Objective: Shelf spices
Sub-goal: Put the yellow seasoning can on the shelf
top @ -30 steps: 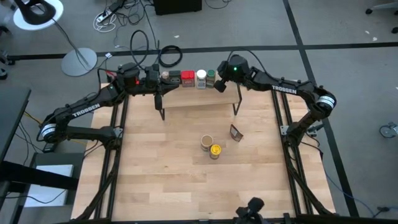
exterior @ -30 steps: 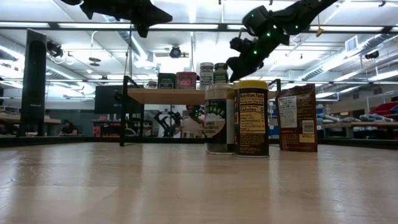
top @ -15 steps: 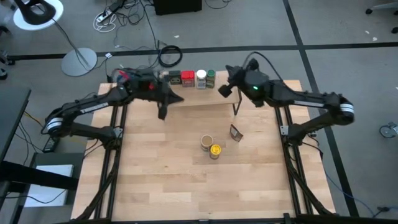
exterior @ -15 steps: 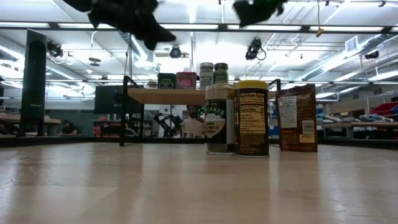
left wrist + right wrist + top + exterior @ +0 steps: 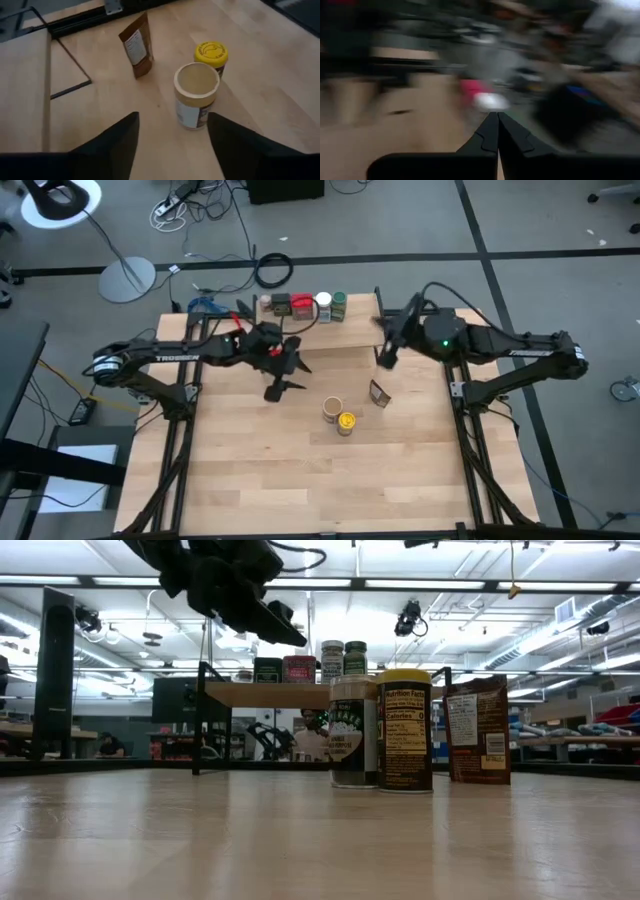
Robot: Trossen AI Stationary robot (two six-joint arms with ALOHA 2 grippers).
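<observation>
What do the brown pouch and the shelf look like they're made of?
The brown pouch: probably flexible paper or foil, matte, with a creased flat body and a printed label. The shelf: a light wooden top board, going by its pale colour, on thin black legs, likely metal.

Grey floor, floor lamp, cables

A robotics lab or open workshop hall is shown. A light wooden table is mounted in a black metal frame on a grey carpeted floor marked with dark tape lines. Loose cables and a white floor lamp are seen on the far left. Across the table, long ceiling strip lights, exposed ducting, workbenches and a seated person are visible in the wide room behind.
</observation>
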